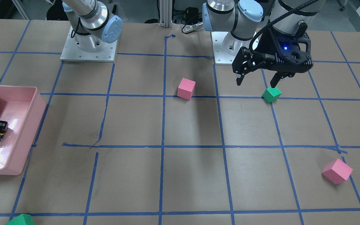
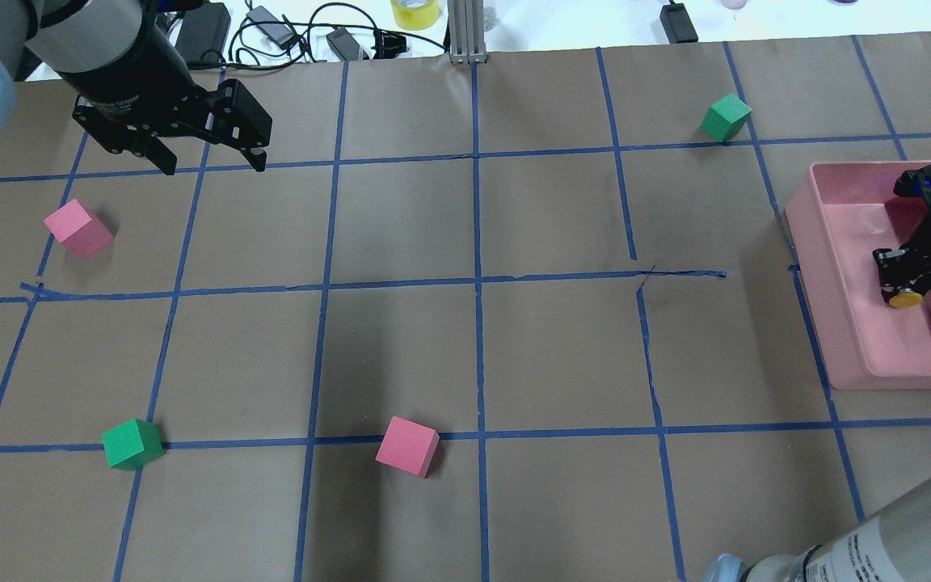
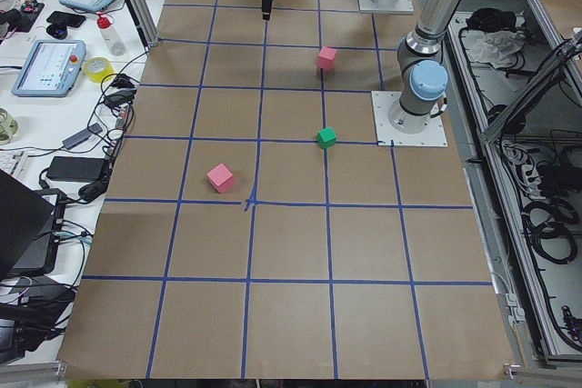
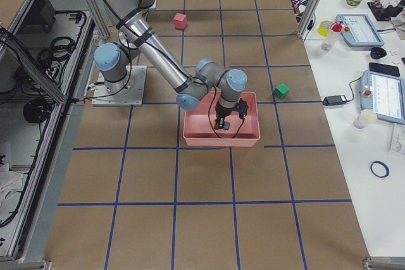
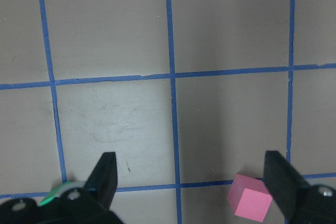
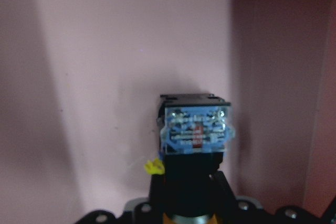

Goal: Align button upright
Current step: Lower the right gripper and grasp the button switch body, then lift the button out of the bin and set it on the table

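Table covered w/ brown paper, marked into squares by blue tape. Past its far edge lie cables, power bricks and a yellow tape roll. The end views show side benches w/ tablets. A pink tray sits at the table's end on the robot's right, and all places below are given relative to it.

The right gripper reaches down inside the tray. Its fingers are drawn in and clamped on the black body of the button. The button is approx mid-tray and not upright: from overhead its yellow cap faces the robot's side. In the wrist view its pale blue-grey base end sticks out past the fingertips, w/ the tray's pink floor behind. Whether it touches the floor cannot be told.

The left gripper hangs over bare paper near the middle of the table. Its fingers are spread wide, w/ nothing btwn them and touching nothing.

A green cube lies outside the tray, near its far corner. A pink cube lies approx mid-table, well apart from the tray. A second pink cube and a second green cube lie at the end farthest from the tray.
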`<control>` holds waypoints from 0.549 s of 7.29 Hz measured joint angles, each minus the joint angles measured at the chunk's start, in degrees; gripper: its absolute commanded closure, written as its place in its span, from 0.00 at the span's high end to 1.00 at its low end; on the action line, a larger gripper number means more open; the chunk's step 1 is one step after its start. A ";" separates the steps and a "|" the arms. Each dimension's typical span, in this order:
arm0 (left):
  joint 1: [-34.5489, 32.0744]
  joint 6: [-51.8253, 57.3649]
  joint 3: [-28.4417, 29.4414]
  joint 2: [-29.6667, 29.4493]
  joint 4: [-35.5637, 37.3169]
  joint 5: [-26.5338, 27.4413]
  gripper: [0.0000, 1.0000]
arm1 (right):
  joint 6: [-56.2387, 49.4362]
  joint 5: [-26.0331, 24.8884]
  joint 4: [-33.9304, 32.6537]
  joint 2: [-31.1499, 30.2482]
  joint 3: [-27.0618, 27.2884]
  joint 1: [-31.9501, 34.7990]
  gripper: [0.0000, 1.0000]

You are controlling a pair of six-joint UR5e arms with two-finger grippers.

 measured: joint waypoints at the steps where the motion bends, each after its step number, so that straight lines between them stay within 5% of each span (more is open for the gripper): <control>1: -0.03 0.02 0.04 0.06 -0.02 0.17 1.00 | 0.83 -0.57 2.82 -2.34 -1.30 0.09 0.00; 4: -0.06 0.05 0.02 0.13 -0.03 0.33 1.00 | 4.65 -0.61 14.79 -6.93 -8.76 2.22 0.00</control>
